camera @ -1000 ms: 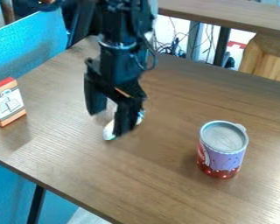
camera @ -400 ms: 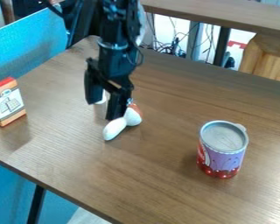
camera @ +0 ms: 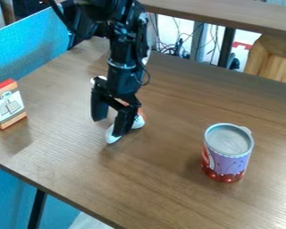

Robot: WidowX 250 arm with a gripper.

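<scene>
The black gripper [camera: 110, 127] hangs over the upper left part of the table, its two fingers apart and nothing seen between them. Partly behind its right finger lies a white object with an orange-red part [camera: 113, 135]; whether the finger touches it I cannot tell. Another white thing [camera: 98, 79] shows just behind the gripper's upper left side, mostly hidden. At right stands a purple and red can [camera: 228, 154] with a grey lid. An orange and white box with a red top [camera: 8, 104] stands upright at the left.
The brown wooden table [camera: 163, 188] has its front edge running from the left down to the bottom. A blue panel [camera: 32, 47] borders it at the upper left. Another wooden surface [camera: 229, 15] and cables lie beyond the back edge.
The gripper swung left off the white object, uncovering more of it, then came back slightly right and down, covering its middle again. The can and box stayed put.
</scene>
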